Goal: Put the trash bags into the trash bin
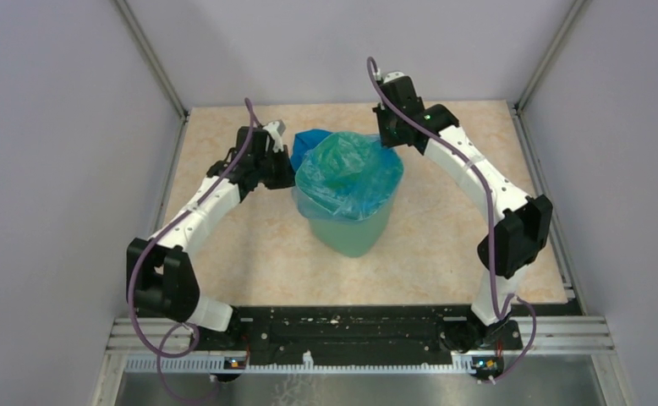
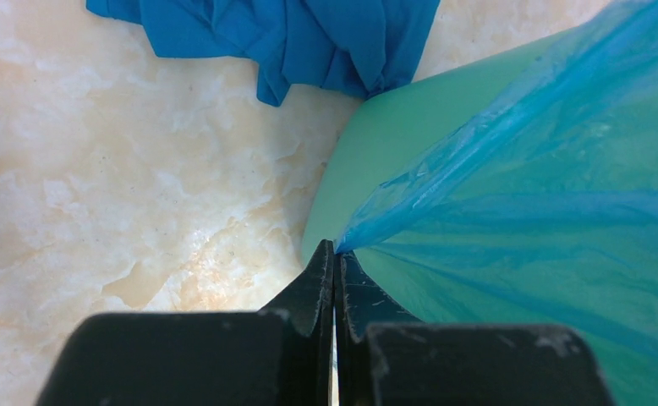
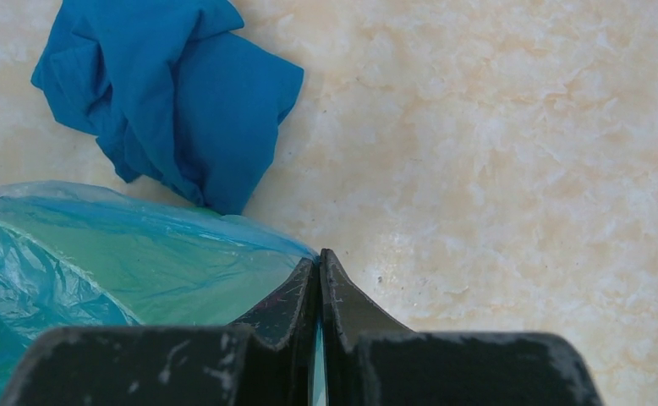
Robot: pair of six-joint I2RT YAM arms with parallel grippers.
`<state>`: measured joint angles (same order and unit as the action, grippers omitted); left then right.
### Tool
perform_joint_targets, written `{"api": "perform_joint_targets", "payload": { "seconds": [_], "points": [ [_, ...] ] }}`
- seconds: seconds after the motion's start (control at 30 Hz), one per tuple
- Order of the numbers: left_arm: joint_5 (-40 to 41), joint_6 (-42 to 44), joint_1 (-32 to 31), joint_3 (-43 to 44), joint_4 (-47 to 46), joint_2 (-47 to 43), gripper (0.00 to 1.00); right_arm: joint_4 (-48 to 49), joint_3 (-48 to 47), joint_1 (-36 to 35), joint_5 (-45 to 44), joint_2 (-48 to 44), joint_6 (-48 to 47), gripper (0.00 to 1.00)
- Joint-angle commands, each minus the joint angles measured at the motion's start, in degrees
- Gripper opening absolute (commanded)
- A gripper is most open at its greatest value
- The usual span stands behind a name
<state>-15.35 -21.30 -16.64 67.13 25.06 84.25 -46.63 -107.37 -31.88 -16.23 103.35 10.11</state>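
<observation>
Jaws, left: shut tip to tip, with a fold of trash bag (image 2: 545, 194) film pinched at the tips, close against the outer wall of the trash bin (image 2: 385, 144).
Jaws, right: shut likewise. A sliver of light-blue film is seen between them, and the bag hem is drawn to the tips at the bin's far-right side.
Bag position: mouth is draped over the bin rim, body bunched and puffed up inside, hem hanging down the outside wall.
Bin position: upright, mid-counter (image 1: 444, 245), between the two arms.
Also present: dark-blue crumpled bundle (image 1: 307, 144) on the counter just behind the bin, held by neither arm. Whether it is a second bag cannot be told.
Handling, bag: judged very light, limp and slippery. No shape is held, and tearing is likely if it is dragged hard over the rim.
Handling, bin: judged light and stiff. Tipping or sliding is expected under a one-sided tug.
Hold point: hem only, at opposite sides, film doubled in the pinch, pull kept even and downward.
</observation>
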Motion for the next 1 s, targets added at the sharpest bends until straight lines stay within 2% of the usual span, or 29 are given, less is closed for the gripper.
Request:
{"api": "perform_joint_targets", "payload": {
  "seconds": [0.0,0.13,0.3,0.37,0.47,0.77,0.97],
  "points": [
    [-1.46,-0.15,0.23,-0.76,-0.83,-4.48,0.00,-0.75,-2.01,0.75,-1.70,-5.17,0.77,0.07],
    [-2.11,-0.12,0.21,-1.58,-0.89,-6.36,0.00,-1.62,-2.25,0.68,-1.22,-7.51,1.06,0.22],
    [-3.02,-0.32,0.21,-2.16,-0.98,-7.62,0.00,-4.30,-3.61,0.28,-1.24,-9.96,1.94,0.49],
    [-3.17,-0.32,0.21,-2.39,-1.10,-7.93,0.00,-5.34,-4.29,-0.19,-1.72,-11.15,2.25,0.55],
    [-3.69,-0.41,0.12,-2.77,-1.39,-8.13,0.00,-8.01,-6.66,-1.57,-3.78,-12.25,2.97,0.60],
    [-3.96,-0.10,0.15,-2.98,-1.41,-8.78,0.00,-16.92,-13.86,-11.86,-13.04,-11.92,5.51,0.62],
    [-4.28,-0.15,0.13,-2.56,-1.36,-9.05,0.00,-24.00,-20.21,-18.39,-17.49,-7.09,6.75,0.68]
  ]
}}
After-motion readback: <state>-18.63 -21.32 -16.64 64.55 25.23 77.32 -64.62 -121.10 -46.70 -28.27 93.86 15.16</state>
